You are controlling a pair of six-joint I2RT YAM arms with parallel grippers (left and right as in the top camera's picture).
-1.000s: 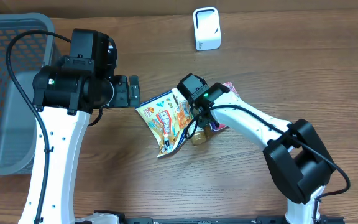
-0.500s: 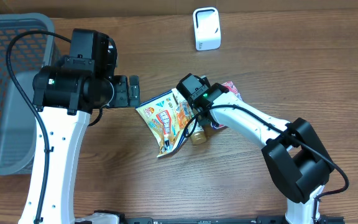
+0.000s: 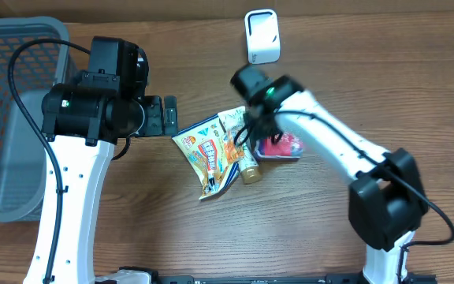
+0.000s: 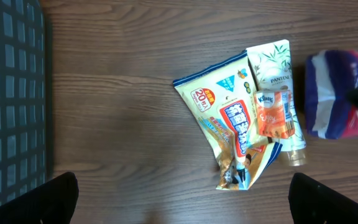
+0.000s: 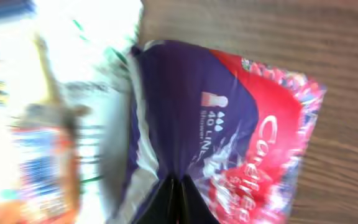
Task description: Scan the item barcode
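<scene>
My right gripper (image 5: 176, 200) is shut on the edge of a purple and red soft pack (image 5: 229, 124), the item in hand, which looks blurred. From overhead, the pack (image 3: 280, 146) hangs just right of the pile, under the right gripper (image 3: 260, 136). No barcode shows on it. The white scanner (image 3: 262, 35) stands at the back of the table, apart from the pack. My left gripper (image 4: 182, 200) hovers open over bare wood, left of the pile, holding nothing. In the left wrist view the pack (image 4: 337, 93) sits at the right edge.
A yellow snack bag (image 3: 207, 154), a white and green tube (image 4: 272, 62) and a small orange packet (image 4: 272, 115) lie together mid-table. A grey mesh basket (image 3: 6, 118) fills the far left.
The right gripper closed on the purple and red pack. The right arm then lifted a little, and the pack now shows right of the pile.
</scene>
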